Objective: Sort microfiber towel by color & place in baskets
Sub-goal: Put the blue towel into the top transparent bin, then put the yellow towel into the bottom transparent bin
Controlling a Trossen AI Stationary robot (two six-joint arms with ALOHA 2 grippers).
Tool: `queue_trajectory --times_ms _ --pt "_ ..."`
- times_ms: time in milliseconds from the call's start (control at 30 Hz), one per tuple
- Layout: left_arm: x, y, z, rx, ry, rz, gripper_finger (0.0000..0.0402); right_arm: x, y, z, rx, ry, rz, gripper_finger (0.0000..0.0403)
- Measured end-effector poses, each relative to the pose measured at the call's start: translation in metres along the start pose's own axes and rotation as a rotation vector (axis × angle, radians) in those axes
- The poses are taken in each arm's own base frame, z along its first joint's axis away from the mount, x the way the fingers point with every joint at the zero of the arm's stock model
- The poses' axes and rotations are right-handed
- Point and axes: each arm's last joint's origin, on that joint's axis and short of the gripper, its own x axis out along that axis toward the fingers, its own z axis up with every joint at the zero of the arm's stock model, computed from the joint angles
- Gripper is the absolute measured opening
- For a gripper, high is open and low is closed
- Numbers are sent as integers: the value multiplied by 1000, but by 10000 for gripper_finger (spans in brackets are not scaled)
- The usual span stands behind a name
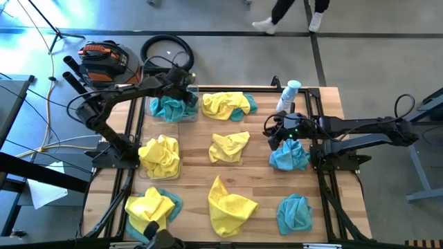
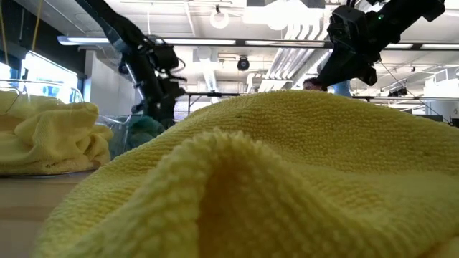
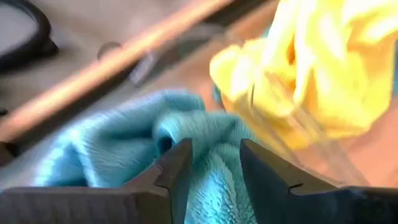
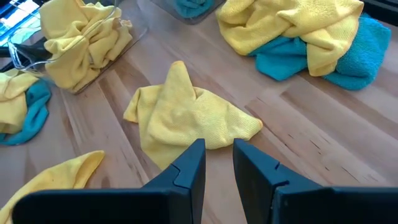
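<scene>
Teal towel [image 1: 171,107]: fuzzy, crumpled, lying in the far clear basket [image 1: 190,116] on the table's left side. Near clear basket [image 1: 177,168]: holds yellow towels [image 1: 159,155]. Left gripper [image 3: 212,168]: over the far basket, fingers parted, teal cloth showing between them; no grip evident. Right gripper [image 4: 219,158]: empty, fingers slightly apart, hovering above a loose teal towel [image 1: 289,156]. Loose yellow towel [image 4: 186,112] at table centre; mixed yellow-and-teal pile [image 1: 228,104] beside the far basket. White-and-blue bottle [image 1: 288,95] at the far edge.

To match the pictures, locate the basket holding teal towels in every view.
High: teal basket under left gripper.
Low: at left, behind the yellow towel, dim.
Left wrist: clear wall beside fingers.
Right wrist: top edge.
Landmark: yellow-filled basket.
</scene>
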Motion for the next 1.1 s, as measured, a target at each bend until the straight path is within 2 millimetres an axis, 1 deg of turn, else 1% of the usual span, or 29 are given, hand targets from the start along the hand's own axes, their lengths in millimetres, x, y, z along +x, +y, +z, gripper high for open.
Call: queue_trajectory --times_ms 167,300,400,533,633,733,867,967,1100 --pt "-27 0 6 7 -70 24 142 0 0 0 -16 0 0 75" --pt "-46 -2 8 14 -134 -4 145 0 0 0 -40 -2 -4 75" --pt "-54 -11 12 40 -194 -61 145 0 -1 0 -60 -13 -21 75" --pt "-55 -35 17 98 -281 -135 145 0 -1 1 -58 -20 -32 75" --pt "-49 -56 19 187 -342 -146 145 0 -1 1 -59 -21 -33 75" --pt "-37 -73 20 198 -380 -118 145 0 -1 1 -59 -22 -35 75" --pt "-15 -86 31 202 -282 -95 145 0 -1 1 -55 -28 -31 75" --pt "2 -94 46 221 -176 -61 145 0 -1 1 -57 -29 -31 75" --pt "26 -102 66 230 -77 -16 145 0 -1 1 -55 -28 -31 75"
